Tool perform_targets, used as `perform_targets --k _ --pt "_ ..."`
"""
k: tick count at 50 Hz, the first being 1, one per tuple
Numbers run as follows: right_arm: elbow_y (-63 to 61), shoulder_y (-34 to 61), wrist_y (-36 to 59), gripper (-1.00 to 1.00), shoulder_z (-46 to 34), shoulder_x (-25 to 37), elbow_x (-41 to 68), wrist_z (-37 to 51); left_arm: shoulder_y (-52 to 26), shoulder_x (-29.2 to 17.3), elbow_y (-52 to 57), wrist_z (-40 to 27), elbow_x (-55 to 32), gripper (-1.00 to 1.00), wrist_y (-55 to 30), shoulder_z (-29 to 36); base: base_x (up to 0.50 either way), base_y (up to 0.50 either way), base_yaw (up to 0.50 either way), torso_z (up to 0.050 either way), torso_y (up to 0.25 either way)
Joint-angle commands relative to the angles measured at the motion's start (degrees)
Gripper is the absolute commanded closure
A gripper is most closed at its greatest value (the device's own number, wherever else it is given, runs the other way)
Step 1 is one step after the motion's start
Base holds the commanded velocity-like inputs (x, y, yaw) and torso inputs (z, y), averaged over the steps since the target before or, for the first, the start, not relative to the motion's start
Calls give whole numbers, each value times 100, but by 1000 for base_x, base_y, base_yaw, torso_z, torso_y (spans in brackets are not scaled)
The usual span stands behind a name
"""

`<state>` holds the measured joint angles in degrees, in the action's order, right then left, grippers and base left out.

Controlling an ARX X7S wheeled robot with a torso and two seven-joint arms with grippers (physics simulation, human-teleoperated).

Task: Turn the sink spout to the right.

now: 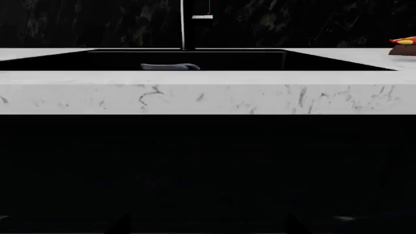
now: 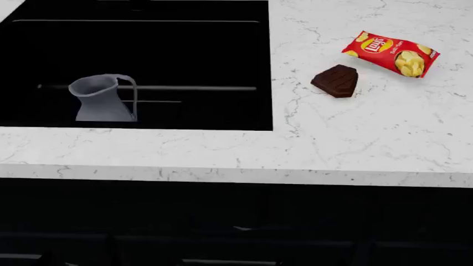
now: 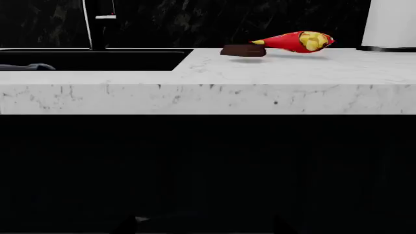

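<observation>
Sink [image 2: 266,66]: large black rectangular basin set into the white marbled tabletop [image 2: 355,149], occupying the left half of the head view.

Pitcher [image 2: 102,98]: grey, with handle, standing upright inside the basin toward its left front. Only its rim shows above the basin edge in the left wrist view [image 1: 170,67].

Sink spout [image 1: 183,24]: slim dark column rising at the far edge of the basin, against the black back wall, with a small pale tab just beside it. In the right wrist view it stands at the basin's far side [image 3: 97,24]. Which way its arm points cannot be told.

Chocolate bar [image 2: 336,81]: dark brown, lying flat on the tabletop, right of the basin.

Chip bag [image 2: 390,53]: red and yellow, lying flat just beyond and right of the chocolate bar, near but apart.

White cylinder [image 3: 390,24]: with dark base, standing at the far right on the tabletop.

Arms: both wrist cameras sit just above tabletop height, facing the dark cabinet front.

Left pincer: only dark shapes at the frame edge; released or clenched cannot be told.

Right pincer: likewise cannot be told.
</observation>
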<state>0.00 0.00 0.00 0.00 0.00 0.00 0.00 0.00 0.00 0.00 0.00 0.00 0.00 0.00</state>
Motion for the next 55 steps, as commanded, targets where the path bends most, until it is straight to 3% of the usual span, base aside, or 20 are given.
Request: perform_targets --k 1,18,49,55 --pt "0 0 0 -100 -72 54 54 72 0 -57 0 -64 -56 -100 0 64 0 0 0 0 0" --pt "99 49 -57 -100 -356 308 230 440 56 -324 55 20 -676 -100 224 311 0 0 0 1 0" --pt "92 60 -111 -100 -595 519 450 723 70 -588 62 -56 -934 -100 346 629 0 0 0 50 0" --pt "78 59 -162 -100 -623 556 574 715 -7 -584 -72 -329 -757 -100 207 666 0 0 0 42 0"
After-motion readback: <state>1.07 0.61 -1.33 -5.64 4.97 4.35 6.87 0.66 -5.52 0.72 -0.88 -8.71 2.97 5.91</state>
